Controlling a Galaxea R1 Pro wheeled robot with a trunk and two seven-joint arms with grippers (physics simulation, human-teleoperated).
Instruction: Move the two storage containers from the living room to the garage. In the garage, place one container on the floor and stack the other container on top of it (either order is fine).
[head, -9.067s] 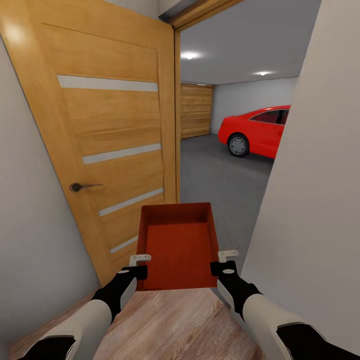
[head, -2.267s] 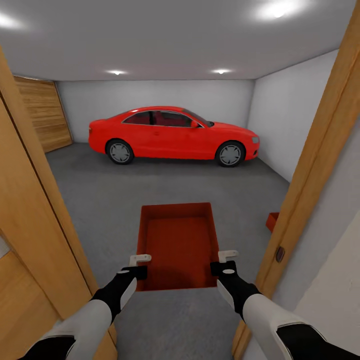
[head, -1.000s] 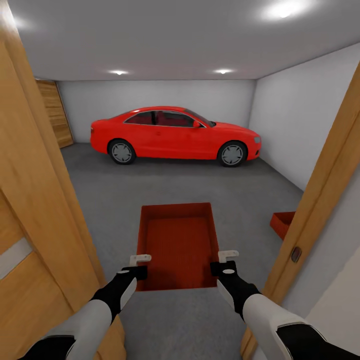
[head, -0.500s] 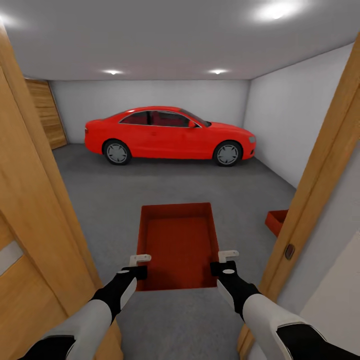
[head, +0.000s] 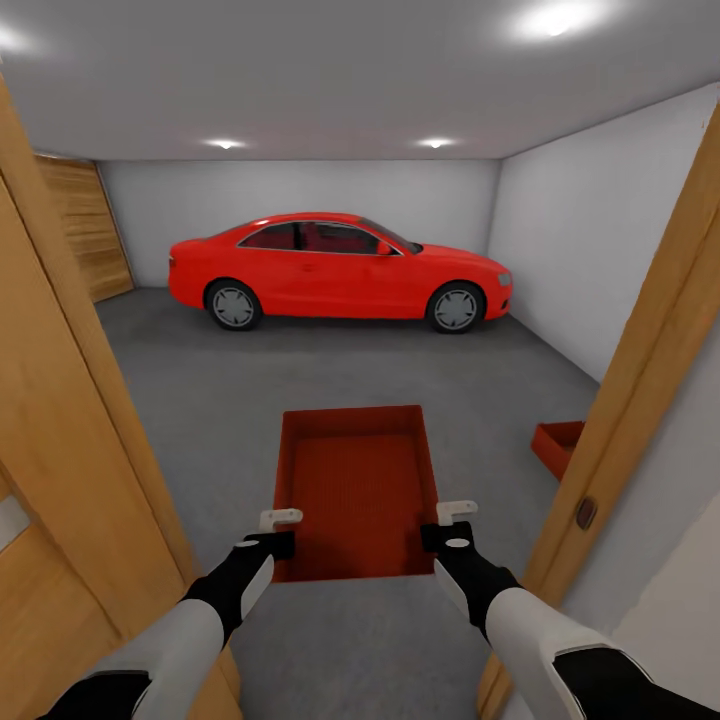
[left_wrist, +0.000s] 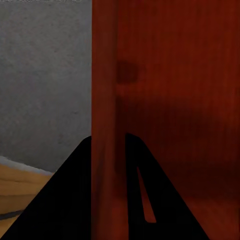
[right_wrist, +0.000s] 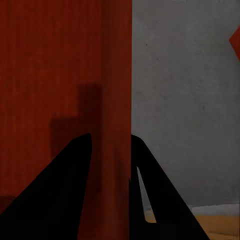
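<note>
Head view shows the left gripper (head: 280, 530) and right gripper (head: 448, 524) each pinching a side wall of the carried container (head: 357, 490). Right of it, the door frame (head: 640, 400) cuts off the second container (head: 558, 444) on the floor (head: 300, 370).

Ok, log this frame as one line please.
location: doorway into garage | held: red-orange rectangular container, left gripper and right gripper clamped on side walls | second red-orange container on grey concrete floor, right

We count two storage containers: one (head: 357, 490) held out front, one (head: 560, 445) partly hidden by the right door frame; one red car (head: 338, 268); two grippers, left (head: 276, 530) and right (head: 450, 525); three ceiling lights
</note>
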